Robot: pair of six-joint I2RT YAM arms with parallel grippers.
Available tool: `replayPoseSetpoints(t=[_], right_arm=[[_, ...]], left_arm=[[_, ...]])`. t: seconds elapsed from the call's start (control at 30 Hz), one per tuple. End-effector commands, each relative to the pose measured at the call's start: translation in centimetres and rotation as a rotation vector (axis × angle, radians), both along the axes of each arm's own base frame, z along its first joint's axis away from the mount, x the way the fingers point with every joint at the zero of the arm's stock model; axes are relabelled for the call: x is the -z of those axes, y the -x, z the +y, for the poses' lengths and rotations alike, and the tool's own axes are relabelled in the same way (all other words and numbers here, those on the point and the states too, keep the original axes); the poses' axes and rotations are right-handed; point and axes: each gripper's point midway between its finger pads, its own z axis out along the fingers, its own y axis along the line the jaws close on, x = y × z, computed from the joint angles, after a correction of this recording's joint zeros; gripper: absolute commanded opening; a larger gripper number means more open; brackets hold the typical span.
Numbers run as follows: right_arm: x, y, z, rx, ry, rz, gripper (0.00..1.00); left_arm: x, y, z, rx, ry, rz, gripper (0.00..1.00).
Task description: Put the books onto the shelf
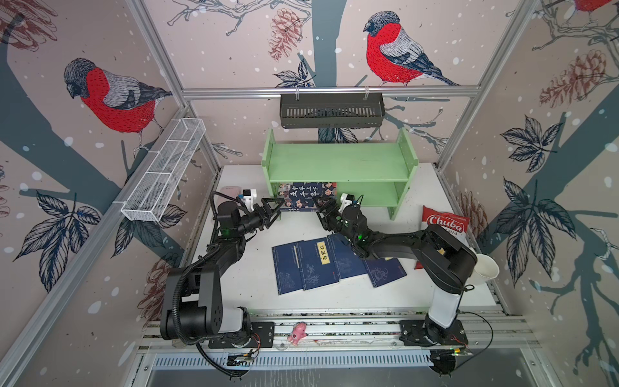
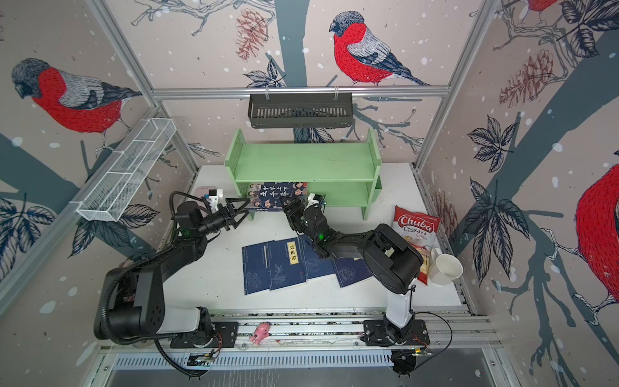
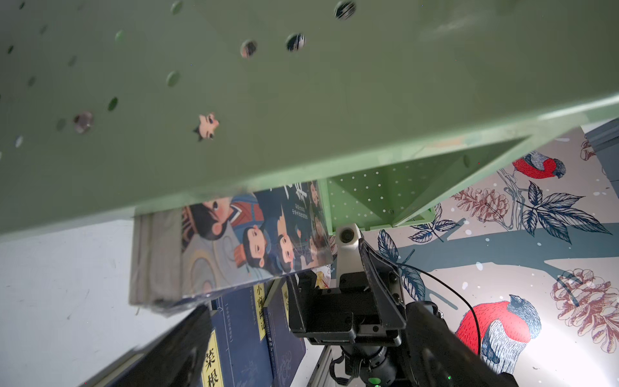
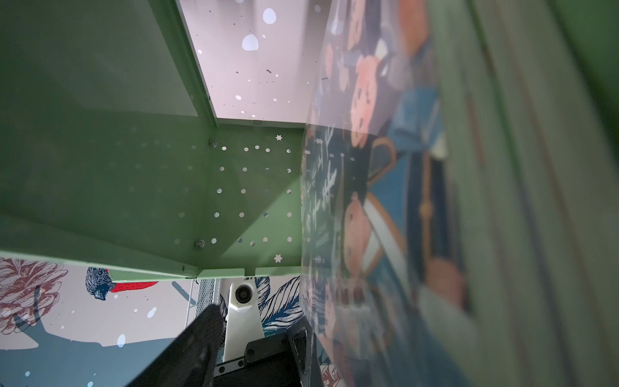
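The shelf stands at the middle of the back edge of the table, and the cartoon book is already in its lower tier at the left end, cover toward the front. The four navy books lie flat and overlapping in the middle of the table, their long axes about front to back. The left gripper and the right gripper hang at the two sides of the cartoon book, jaws spread and empty, so the navy books lie toward the front edge from both; I judge the right one nearer, as its arm crosses over them.
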Motion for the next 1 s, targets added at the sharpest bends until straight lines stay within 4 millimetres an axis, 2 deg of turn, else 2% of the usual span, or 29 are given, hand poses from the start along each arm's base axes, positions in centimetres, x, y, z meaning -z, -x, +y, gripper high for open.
replayPoseSetpoints(t=[0.0,0.2,0.37,0.97], right_arm=[[-1.2,0.0,0.6,-0.048,-0.017,-0.003,0.82],[-1.2,-0.6,1.4,-0.076,0.020,0.030,0.82],[-0.4,-0.7,1.6,-0.104,0.036,0.076,0.83],[0.6,0.8,-0.4,-0.104,0.076,0.130,0.84]], left_arm=[[-1.1,-0.2,-0.1,0.002,-0.022,-0.087,0.91],[-1.0,-0.4,-0.1,-0.005,-0.041,-0.100,0.91],[-0.6,-0.6,-0.2,-0.006,-0.041,-0.095,0.91],[-0.6,-1.5,-0.4,-0.017,-0.046,-0.119,0.90]])
